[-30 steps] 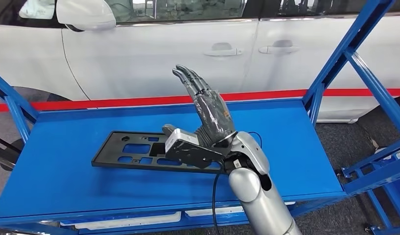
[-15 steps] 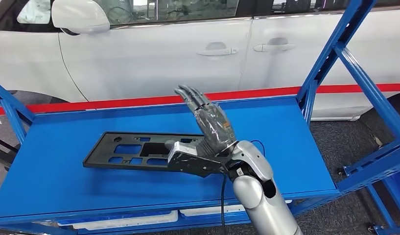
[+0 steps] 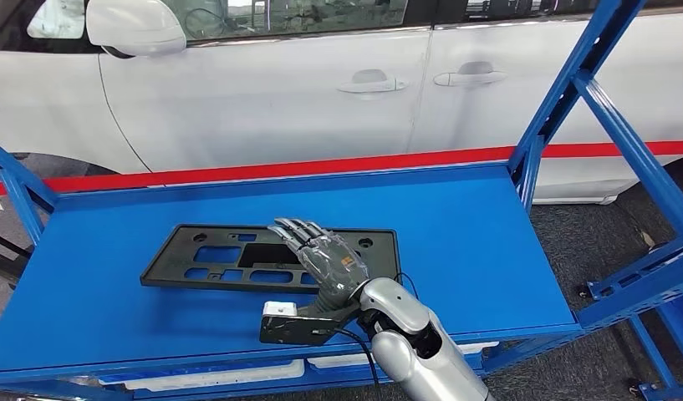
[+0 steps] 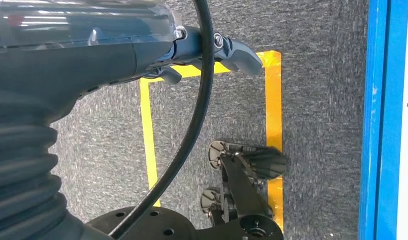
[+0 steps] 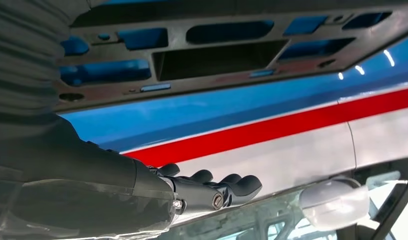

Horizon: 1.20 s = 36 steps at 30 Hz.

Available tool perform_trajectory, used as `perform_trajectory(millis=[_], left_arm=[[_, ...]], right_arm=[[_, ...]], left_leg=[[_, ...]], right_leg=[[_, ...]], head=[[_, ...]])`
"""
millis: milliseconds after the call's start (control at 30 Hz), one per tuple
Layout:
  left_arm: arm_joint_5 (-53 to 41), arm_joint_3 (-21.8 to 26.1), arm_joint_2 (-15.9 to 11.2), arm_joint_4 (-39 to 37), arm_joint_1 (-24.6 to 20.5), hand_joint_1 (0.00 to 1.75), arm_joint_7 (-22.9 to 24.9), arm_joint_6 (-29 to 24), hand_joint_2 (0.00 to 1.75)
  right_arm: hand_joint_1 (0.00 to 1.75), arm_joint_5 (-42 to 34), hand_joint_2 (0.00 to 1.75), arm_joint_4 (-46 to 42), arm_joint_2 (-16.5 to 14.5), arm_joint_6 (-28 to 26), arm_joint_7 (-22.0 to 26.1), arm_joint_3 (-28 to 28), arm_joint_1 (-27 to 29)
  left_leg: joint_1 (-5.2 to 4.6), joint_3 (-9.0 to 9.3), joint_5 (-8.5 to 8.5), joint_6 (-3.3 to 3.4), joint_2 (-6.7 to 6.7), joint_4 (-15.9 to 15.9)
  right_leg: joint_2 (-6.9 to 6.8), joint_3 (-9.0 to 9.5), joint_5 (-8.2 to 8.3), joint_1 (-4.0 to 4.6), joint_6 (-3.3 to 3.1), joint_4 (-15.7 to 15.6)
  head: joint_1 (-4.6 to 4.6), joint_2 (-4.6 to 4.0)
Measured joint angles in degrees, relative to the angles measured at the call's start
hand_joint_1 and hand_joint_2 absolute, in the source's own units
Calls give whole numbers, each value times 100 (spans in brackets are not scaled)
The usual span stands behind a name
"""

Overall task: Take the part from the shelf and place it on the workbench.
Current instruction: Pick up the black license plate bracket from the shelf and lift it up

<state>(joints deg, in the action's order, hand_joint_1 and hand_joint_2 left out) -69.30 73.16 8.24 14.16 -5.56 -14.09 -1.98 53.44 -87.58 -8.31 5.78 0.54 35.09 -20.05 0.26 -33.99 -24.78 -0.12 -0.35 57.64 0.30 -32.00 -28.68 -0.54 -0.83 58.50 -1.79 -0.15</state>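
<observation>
Blue shelf deck [image 3: 104,309], steel, framed by blue uprights and diagonal braces [image 3: 572,92]; white car [image 3: 262,100] with a red stripe along its lower side stands directly behind.

Part [image 3: 196,255]: black flat plastic panel, long and rectangular, pierced with rectangular cut-outs and small holes. Lies flat on the deck, left of centre, long side running roughly along the shelf's length. The right wrist view shows it [image 5: 231,50] as a dark perforated plate with blue deck visible through the openings.

Right hand [image 3: 317,255]: dark fingers extended and slightly fanned, palm down, poised over the right half of the part. Nothing is gripped; whether the fingertips touch the panel cannot be told. In the right wrist view the fingers [image 5: 231,187] lie side by side, gently curved, with open space between them and the part.

Left hand [image 4: 211,47]: hangs beside the robot, fingers loosely extended and holding nothing, above grey carpet [image 4: 311,115] marked with yellow tape lines [image 4: 272,115].

Further items: white side mirror [image 3: 135,25], two door handles [image 3: 367,83], blue shelf edge [image 4: 381,120].
</observation>
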Motion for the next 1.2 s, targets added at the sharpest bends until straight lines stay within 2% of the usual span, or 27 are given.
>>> perform_trajectory(millis=[500, 700, 833, 1033, 1167, 1200], left_arm=[[26, 0, -4, 0, 0, 0, 14, 0, 175], [-21, -1, -4, 0, -2, 0, -5, 16, 175], [-25, -3, -4, 0, -2, 0, -13, 30, 0], [-28, -3, -7, 0, -3, 0, -13, 38, 0], [-34, -4, -9, 0, -3, 0, -12, 45, 175], [-37, -4, -9, 0, -3, 0, -13, 49, 175]], right_arm=[[0, 103, 175, 372, 8, 12, -69, 371, -183], [0, 310, 175, 745, -101, -30, -143, 552, -349], [0, 319, 175, 1059, -205, -81, -162, 588, -495], [0, 438, 175, 1606, -335, -227, -203, 592, -706], [0, 531, 175, 1948, -409, -313, -249, 581, -839], [0, 545, 175, 2014, -422, -322, -262, 574, -864]], left_leg=[[-15, -7, -2, 2, 0, 23], [-15, -7, -1, 2, 0, 24], [-15, -7, -1, 2, 0, 24], [-15, -7, -1, 2, -1, 25], [-15, -7, -1, 2, 0, 26], [-15, -8, -1, 2, 0, 27]], right_leg=[[-1, 8, 5, -17, 8, -7], [-1, 8, 6, -17, 10, -6], [-1, 8, 6, -16, 10, -6], [-1, 8, 6, -17, 10, -6], [-1, 8, 6, -17, 10, -6], [-1, 8, 6, -17, 10, -6]], head=[[0, 0], [0, 0], [0, 0], [0, 0], [0, 0], [0, 0]])
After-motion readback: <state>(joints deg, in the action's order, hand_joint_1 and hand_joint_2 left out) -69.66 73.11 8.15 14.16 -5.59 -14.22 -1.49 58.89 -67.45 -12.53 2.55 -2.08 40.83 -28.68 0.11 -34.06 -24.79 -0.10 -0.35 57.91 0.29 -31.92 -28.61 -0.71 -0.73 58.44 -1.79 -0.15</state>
